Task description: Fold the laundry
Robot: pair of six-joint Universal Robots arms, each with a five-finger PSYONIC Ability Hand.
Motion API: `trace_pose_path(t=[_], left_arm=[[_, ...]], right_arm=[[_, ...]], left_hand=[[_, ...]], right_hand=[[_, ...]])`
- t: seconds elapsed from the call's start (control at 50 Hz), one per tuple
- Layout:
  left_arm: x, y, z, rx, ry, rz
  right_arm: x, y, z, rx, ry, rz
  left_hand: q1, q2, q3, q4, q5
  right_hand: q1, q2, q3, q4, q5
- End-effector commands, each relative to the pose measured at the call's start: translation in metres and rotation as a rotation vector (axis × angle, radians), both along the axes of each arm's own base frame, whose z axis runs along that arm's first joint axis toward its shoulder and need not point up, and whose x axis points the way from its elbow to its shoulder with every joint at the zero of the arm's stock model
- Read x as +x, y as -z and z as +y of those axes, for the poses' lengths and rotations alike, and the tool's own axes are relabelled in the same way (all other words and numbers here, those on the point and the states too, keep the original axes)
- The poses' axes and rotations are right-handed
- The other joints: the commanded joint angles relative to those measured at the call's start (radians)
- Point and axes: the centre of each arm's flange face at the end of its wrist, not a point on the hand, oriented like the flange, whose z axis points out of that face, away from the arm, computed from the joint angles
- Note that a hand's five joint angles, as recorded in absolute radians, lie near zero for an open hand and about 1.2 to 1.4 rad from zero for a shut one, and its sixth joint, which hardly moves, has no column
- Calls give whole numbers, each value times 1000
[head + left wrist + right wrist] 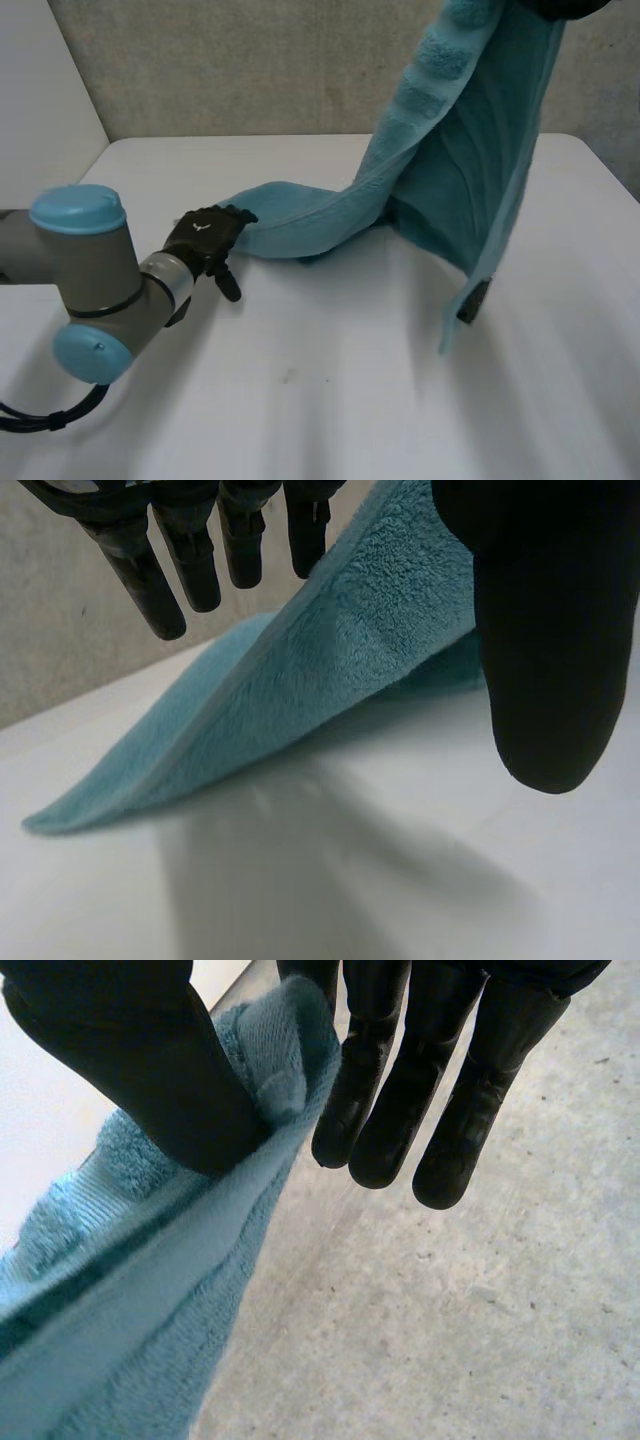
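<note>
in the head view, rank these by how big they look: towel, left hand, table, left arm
1. table
2. towel
3. left arm, which looks larger because it is nearest the camera
4. left hand

- We see soft, even light over the white table (330,400), bright overall.
- We find a pale grey shadow on it under the hanging towel (470,150).
- In the left wrist view we see a wider, dimmer shadow beneath the towel's lifted edge.
</note>
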Motion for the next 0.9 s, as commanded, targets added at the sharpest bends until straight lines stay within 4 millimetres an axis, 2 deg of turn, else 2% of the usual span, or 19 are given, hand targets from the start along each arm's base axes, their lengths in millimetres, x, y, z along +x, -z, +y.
trace_pose_path(t=[0.02, 0.08, 0.2, 0.3, 0.38, 0.4, 0.44, 0.46, 0.48, 0.5, 0.52, 0.54, 0.58, 0.6, 0.68, 0.76, 0.82, 0.88, 0.9], left_arm=[[-18, 11, -7, -51, 7, 86], [-22, 17, -12, -73, -12, 86], [-27, 35, -9, -52, -13, 68], [-24, 33, -14, -69, -58, 58], [-14, 21, -22, -109, -126, 49], [-6, 5, -27, -148, -171, 58], [6, -15, -30, -194, -216, 71], [19, -33, -31, -230, -250, 83], [20, -33, -31, -230, -250, 84], [25, -42, -31, -249, -259, 90], [36, -59, -29, -283, -276, 98], [44, -76, -25, -319, -281, 101], [48, -83, -22, -336, -282, 100], [54, -96, -15, -366, -272, 98], [66, -124, 12, -450, -224, 50], [76, -127, 29, -480, -188, -53], [80, -123, 34, -466, -176, -111], [83, -112, 40, -422, -158, -191], [83, -104, 43, -392, -143, -236]], right_arm=[[-9, -15, 18, -29, -2, -27], [-12, -18, 21, -30, -2, -31], [-19, -28, 34, -49, 1, -40], [-21, -26, 33, -43, 7, -33], [-24, -14, 23, -8, 33, -8], [-25, -9, 19, 3, 44, 2], [-31, 7, -1, 45, 90, 30], [-34, 12, -8, 61, 106, 39], [-37, 19, -16, 83, 122, 51], [-41, 26, -26, 107, 141, 62], [-46, 34, -35, 135, 156, 76], [-56, 48, -53, 182, 188, 94], [-68, 68, -74, 248, 204, 114], [-72, 74, -79, 270, 205, 122], [-79, 108, -100, 376, 176, 148], [-78, 135, -110, 458, 170, 202], [-77, 176, -115, 567, 167, 367], [-76, 201, -115, 636, 153, 496], [-76, 201, -115, 636, 153, 497]], left_hand=[[149, 141, 132, 142, 131], [196, 188, 179, 189, 178], [254, 246, 237, 247, 236], [1191, 1184, 1174, 1184, 1174], [1194, 1186, 1177, 1187, 1176], [1194, 1186, 1177, 1187, 1176], [1194, 1186, 1177, 1187, 1176], [1194, 1186, 1177, 1187, 1176], [1194, 1186, 1177, 1187, 1176], [1194, 1186, 1177, 1187, 1176], [1194, 1186, 1177, 1187, 1176], [1194, 1186, 1177, 1187, 1176], [1194, 1186, 1177, 1187, 1176], [1194, 1186, 1177, 1187, 1176], [1194, 1186, 1177, 1187, 1176], [1194, 1186, 1177, 1187, 1176], [1194, 1186, 1177, 1187, 1176], [1194, 1186, 1177, 1187, 1176], [1194, 1186, 1177, 1187, 1176]], right_hand=[[425, 218, 212, 203, 250], [425, 218, 212, 203, 250], [425, 218, 212, 203, 250], [425, 218, 212, 203, 250], [425, 218, 212, 203, 250], [425, 218, 212, 203, 250], [425, 218, 212, 203, 250], [425, 218, 212, 203, 250], [425, 218, 212, 203, 250], [425, 218, 212, 203, 250], [425, 218, 212, 203, 250], [425, 218, 212, 203, 250], [425, 218, 212, 203, 250], [425, 218, 212, 203, 250], [425, 218, 212, 203, 250], [425, 218, 212, 203, 250], [425, 218, 212, 203, 250], [425, 218, 212, 203, 250], [425, 218, 212, 203, 250]])
